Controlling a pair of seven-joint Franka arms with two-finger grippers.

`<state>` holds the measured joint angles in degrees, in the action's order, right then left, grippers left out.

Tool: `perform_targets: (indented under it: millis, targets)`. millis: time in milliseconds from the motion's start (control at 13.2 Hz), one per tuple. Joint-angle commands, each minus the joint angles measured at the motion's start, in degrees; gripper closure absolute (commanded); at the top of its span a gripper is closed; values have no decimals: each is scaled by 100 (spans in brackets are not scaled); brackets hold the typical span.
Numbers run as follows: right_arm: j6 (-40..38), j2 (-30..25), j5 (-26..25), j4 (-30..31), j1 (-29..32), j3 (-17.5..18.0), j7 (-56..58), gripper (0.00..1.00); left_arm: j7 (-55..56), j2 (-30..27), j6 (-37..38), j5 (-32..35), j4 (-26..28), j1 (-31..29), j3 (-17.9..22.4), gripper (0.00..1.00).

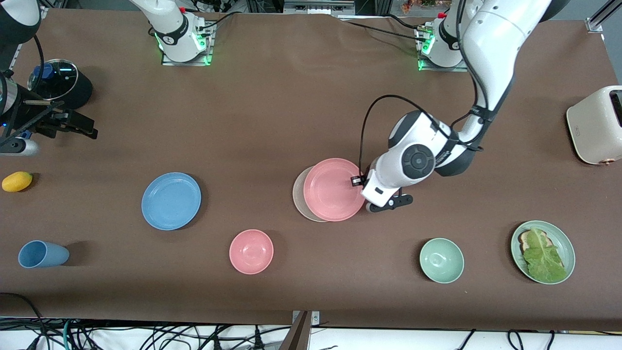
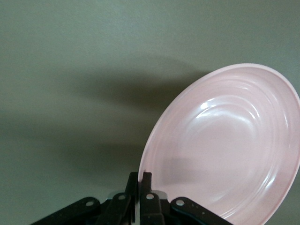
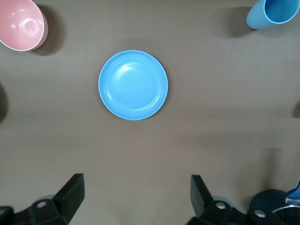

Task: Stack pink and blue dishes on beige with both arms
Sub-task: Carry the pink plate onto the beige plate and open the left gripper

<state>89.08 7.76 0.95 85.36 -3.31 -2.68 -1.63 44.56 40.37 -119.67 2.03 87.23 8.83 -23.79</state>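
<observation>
The pink plate sits over the beige plate, shifted toward the left arm's end, so only a beige crescent shows. My left gripper is shut on the pink plate's rim; the left wrist view shows both fingers pinching the edge of the pink plate, which hides the beige one. The light blue plate lies flat on the table toward the right arm's end. My right gripper hangs open and empty high above that end; in its wrist view the blue plate lies well ahead of the right gripper.
A pink bowl, a blue cup standing upright, a green bowl and a green plate with lettuce line the near side. A toaster, a yellow fruit and a lidded black pot stand at the ends.
</observation>
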Motion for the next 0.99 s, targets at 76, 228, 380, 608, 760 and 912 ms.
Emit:
perform_targets:
  millis: [76,228,380,608,760,912]
  targets:
    - [-5,-30,72,-2,41,-22,-3,0,106,234,14,43,-286,233,182,75]
    - [-31,-38,72,-2,59,-22,-4,0,97,226,22,52,-286,233,182,0]
    - [-23,-38,63,-2,41,-13,-12,0,114,191,23,52,-303,198,191,0]
    - [-5,14,72,-2,67,-22,57,0,36,68,118,87,-295,-3,252,0]
    - [-5,14,63,-2,59,-22,67,0,-113,-55,355,122,-286,-249,253,0]
    - [-5,93,54,7,59,-13,75,0,-622,-134,488,149,-268,-565,244,0]
